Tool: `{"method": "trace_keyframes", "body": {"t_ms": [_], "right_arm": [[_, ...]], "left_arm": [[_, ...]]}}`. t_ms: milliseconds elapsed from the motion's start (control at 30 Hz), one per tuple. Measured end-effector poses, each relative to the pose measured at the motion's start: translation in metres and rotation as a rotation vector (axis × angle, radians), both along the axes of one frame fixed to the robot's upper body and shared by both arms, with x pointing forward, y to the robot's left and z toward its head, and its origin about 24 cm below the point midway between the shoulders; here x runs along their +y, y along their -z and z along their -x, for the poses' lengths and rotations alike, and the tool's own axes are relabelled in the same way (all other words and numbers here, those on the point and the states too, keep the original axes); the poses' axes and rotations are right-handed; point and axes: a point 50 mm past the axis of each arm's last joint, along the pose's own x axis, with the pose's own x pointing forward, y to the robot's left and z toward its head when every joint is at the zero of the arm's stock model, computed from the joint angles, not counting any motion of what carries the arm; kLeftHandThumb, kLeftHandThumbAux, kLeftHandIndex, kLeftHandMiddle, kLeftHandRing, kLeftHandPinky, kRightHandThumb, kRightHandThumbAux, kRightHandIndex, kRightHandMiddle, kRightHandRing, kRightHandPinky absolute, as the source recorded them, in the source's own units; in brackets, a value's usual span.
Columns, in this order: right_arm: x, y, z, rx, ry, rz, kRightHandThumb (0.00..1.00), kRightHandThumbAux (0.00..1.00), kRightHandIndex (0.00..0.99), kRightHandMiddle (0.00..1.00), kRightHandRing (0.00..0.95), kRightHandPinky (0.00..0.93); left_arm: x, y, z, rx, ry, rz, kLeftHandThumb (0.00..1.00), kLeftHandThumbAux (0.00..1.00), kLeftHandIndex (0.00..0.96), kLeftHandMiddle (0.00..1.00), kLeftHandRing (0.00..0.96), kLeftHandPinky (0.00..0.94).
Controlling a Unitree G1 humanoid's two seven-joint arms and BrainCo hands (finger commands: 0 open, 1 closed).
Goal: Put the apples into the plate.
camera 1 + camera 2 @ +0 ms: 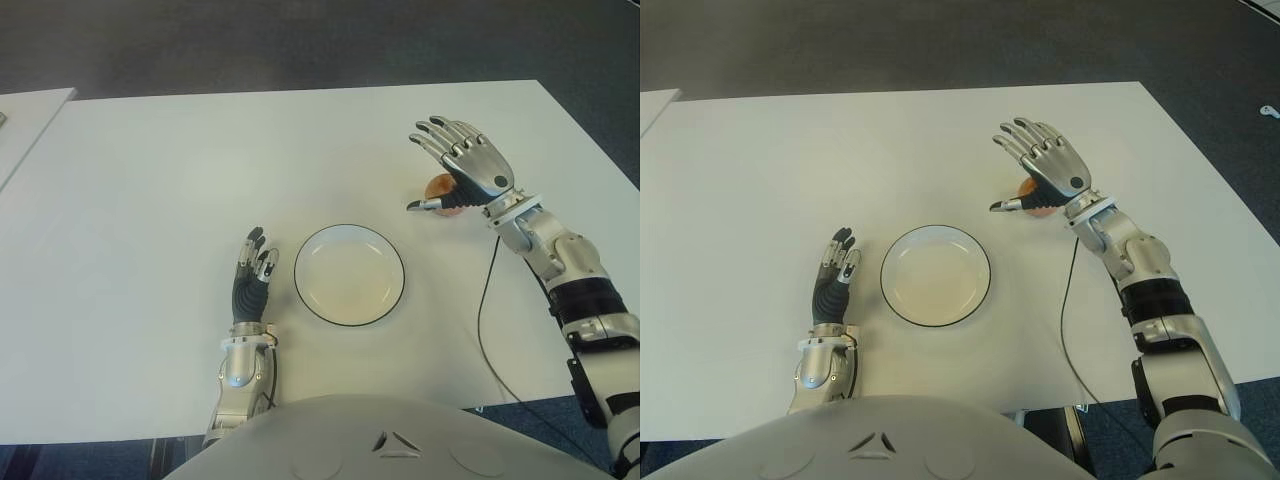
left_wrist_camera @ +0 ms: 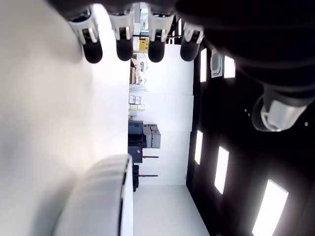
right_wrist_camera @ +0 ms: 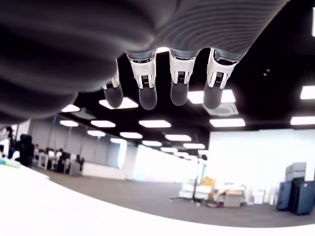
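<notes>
On the far right side of a wide white table, the robot's right hand is raised with its silver-and-black fingers spread wide and holding nothing. Its back faces up and its thumb points toward the middle of the table. Directly beneath the palm, partly hidden by it, sits a small round reddish-orange apple. About half of the fruit shows, by the thumb, and whether the hand touches it cannot be told. The right wrist view shows four straight fingertips reaching out over open space, with nothing between them.

Nearer the robot and toward the centre of the table lies a round white plate with a thin dark rim. The plate holds nothing. The apple is apart from it, beyond its far right edge.

Just beside the plate's left edge is the robot's left hand, dark-fingered, pointing away from the body, fingers relaxed and gripping nothing. Its wrist view shows four fingertips extended side by side along the table surface.

A thin black cable runs along the table beside the right forearm.
</notes>
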Motion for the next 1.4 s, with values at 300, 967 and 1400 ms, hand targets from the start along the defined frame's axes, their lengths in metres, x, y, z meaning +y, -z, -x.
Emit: {"method": "trace_keyframes", "body": {"t_ms": [300,967,1400], "right_arm": [[-0.017,0.008,-0.012,0.106,0.068,0.029,0.226,0.155,0.0,0.0,0.0,0.0],[-0.03,0.025,-0.019,0.21,0.141,0.069,0.244,0.165,0.0,0.0,0.0,0.0],[-0.027,0.031,-0.022,0.219,0.144,0.072,0.24,0.161,0.0,0.0,0.0,0.0]], "left_arm": [[0.0,0.0,0.001,-0.015,-0.002,0.004,0.021,0.396,0.0,0.0,0.0,0.0],[-0.001,0.0,0.0,-0.035,-0.002,0.018,0.037,0.411,0.0,0.0,0.0,0.0],[-0.001,0.001,0.0,-0.038,0.0,0.018,0.043,0.419,0.0,0.0,0.0,0.0]]}}
